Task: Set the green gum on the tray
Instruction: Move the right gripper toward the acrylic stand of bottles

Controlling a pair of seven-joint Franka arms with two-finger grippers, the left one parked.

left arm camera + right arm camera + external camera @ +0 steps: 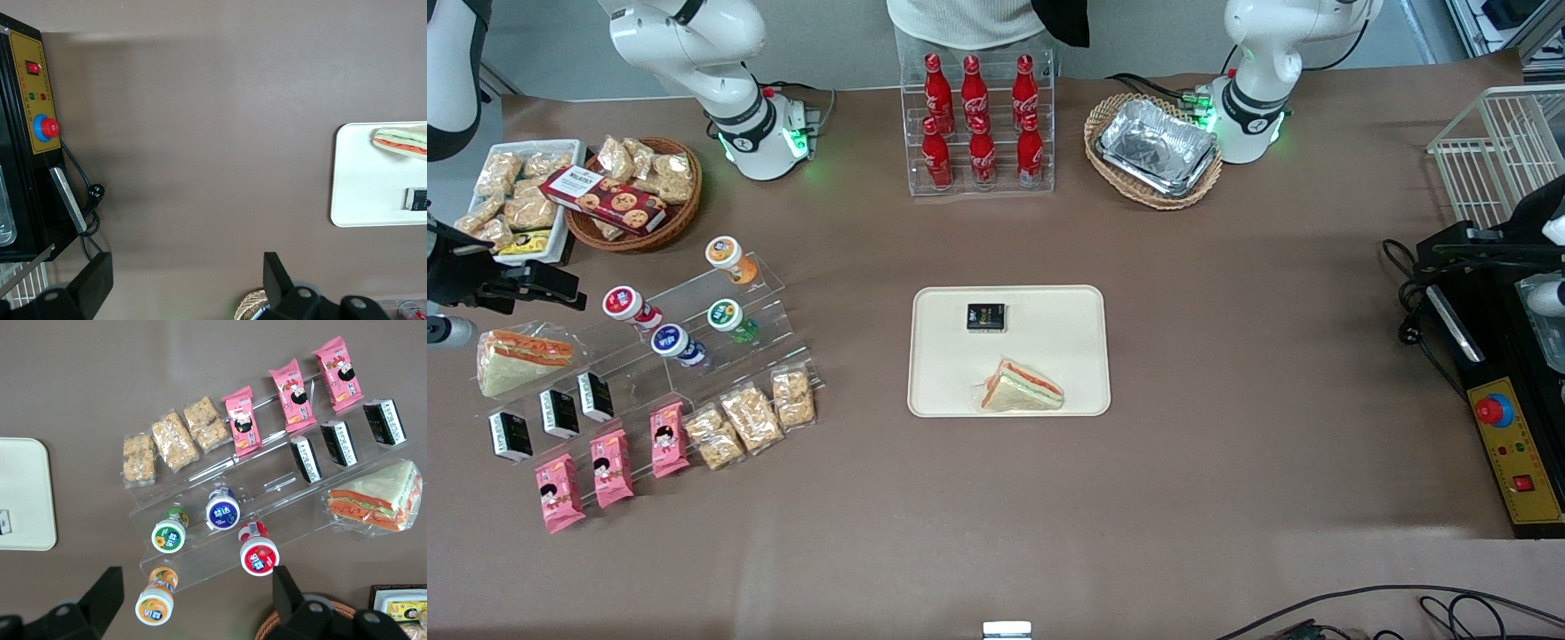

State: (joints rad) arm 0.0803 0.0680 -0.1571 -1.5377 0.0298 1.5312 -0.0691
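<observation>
The green gum lies on a clear stepped display stand toward the working arm's end of the table; it also shows in the right wrist view. The cream tray lies at the table's middle, holding a wrapped sandwich and a small black packet. Its edge shows in the right wrist view and the left wrist view. My right gripper hangs above the stand's end, away from the tray. In the right wrist view the gripper is open and empty, well above the bottles.
Orange-lidded, red-lidded and blue-lidded bottles lie beside the green gum. The stand also holds pink packets, snack bags, black boxes and a sandwich. Cola bottles and a foil tray stand farther back.
</observation>
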